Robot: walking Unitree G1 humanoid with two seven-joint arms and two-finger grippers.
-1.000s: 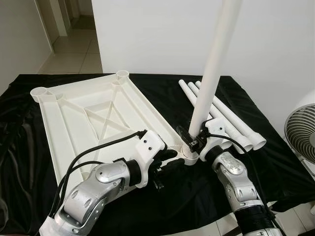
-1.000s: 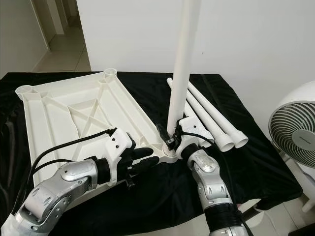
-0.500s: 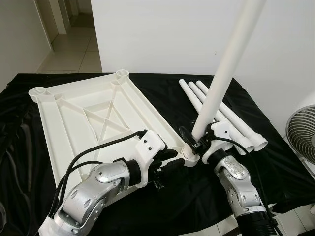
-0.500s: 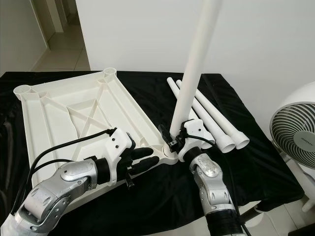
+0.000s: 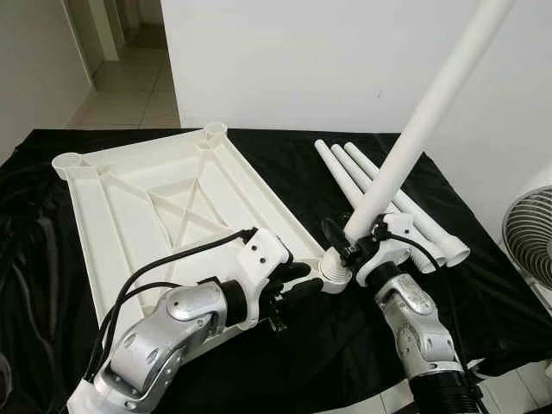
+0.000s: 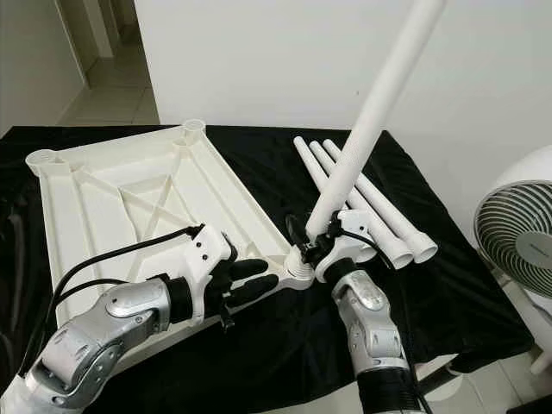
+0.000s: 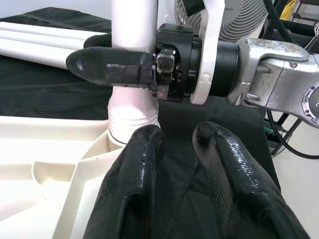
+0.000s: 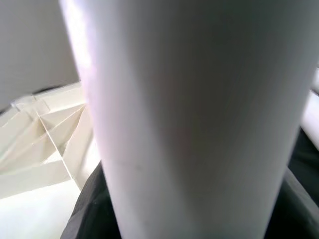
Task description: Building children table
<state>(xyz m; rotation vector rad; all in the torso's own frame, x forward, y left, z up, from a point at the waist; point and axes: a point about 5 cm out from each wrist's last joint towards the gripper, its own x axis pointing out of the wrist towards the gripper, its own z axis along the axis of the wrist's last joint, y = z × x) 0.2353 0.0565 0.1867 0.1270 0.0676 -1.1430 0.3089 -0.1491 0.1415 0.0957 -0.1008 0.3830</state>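
Note:
The white table top (image 5: 147, 203) lies upside down on a black cloth. My right gripper (image 5: 349, 246) is shut on a long white leg (image 5: 423, 129), low down by its ribbed end. That end sits at the near right corner socket (image 5: 332, 274), and the leg leans up and to the right. My left gripper (image 5: 297, 280) is open just left of that socket, over the table top's corner rim, with nothing between its fingers (image 7: 132, 189). The left wrist view has the leg (image 7: 133, 59) crossed by a finger of the right gripper. Close up in the right wrist view stands the leg (image 8: 189, 114).
Three more white legs (image 5: 379, 185) lie side by side on the cloth to the right of the table top. A white fan (image 5: 530, 233) stands off the table's right edge. A wall is behind, and a corridor opens at the far left.
The leg has tipped from nearly upright to a strong lean rightward, and my right gripper has turned with it. The left arm has stayed where it was.

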